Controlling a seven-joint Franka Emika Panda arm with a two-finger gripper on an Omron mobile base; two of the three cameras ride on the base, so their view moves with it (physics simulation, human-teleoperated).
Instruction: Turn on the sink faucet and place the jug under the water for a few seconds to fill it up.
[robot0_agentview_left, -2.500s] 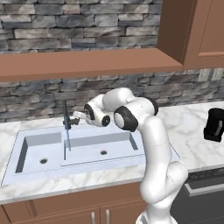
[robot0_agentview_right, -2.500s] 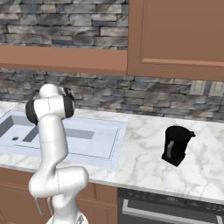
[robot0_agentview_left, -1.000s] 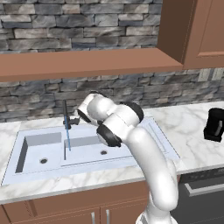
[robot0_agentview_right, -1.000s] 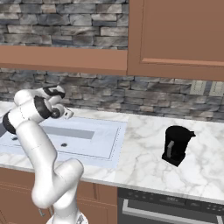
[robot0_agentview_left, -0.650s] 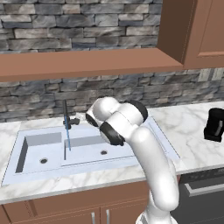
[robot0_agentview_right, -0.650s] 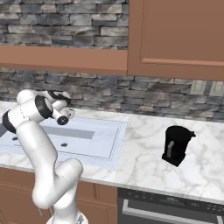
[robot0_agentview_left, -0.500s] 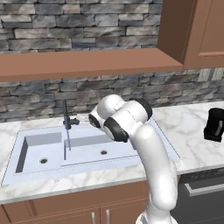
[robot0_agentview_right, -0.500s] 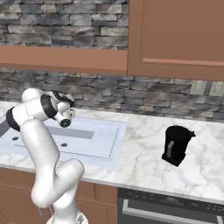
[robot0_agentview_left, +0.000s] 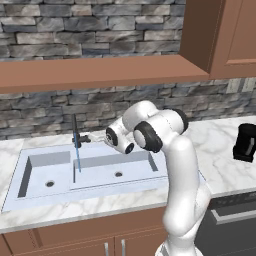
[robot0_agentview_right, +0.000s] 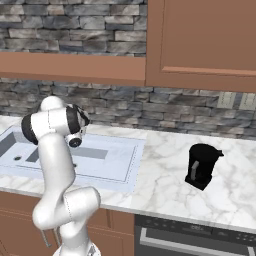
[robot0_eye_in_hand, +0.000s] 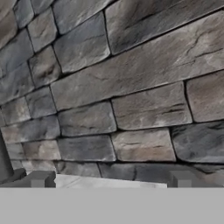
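Observation:
The dark gooseneck sink faucet (robot0_agentview_left: 74, 131) stands behind the pale double-basin sink (robot0_agentview_left: 140, 176), its small lever pointing right. A thin light-blue stream of water (robot0_agentview_left: 77, 159) falls from it into the right basin, just right of the divider. My gripper (robot0_agentview_left: 103, 136) hovers just right of the lever, apart from it, over the back of the right basin. In the hand view the gripper (robot0_eye_in_hand: 111, 179) is open, nothing between its fingertips (robot0_eye_in_hand: 41, 177), and faces the stone wall. The black jug (robot0_agentview_left: 246, 142) stands far right on the counter, also seen as the jug (robot0_agentview_right: 201, 165) right of the sink (robot0_agentview_right: 120, 165).
Grey stone backsplash (robot0_agentview_left: 60, 107) rises behind the counter under a brown wooden ledge (robot0_agentview_left: 100, 72). A wooden cabinet (robot0_agentview_right: 205, 40) hangs above the jug. White marble counter (robot0_agentview_right: 160, 175) stretches between sink and jug. An oven front (robot0_agentview_right: 200, 237) sits below the counter.
The hand has drawn back to the right from the faucet lever and the arm's elbow has swung right. Water runs throughout. The jug has not moved.

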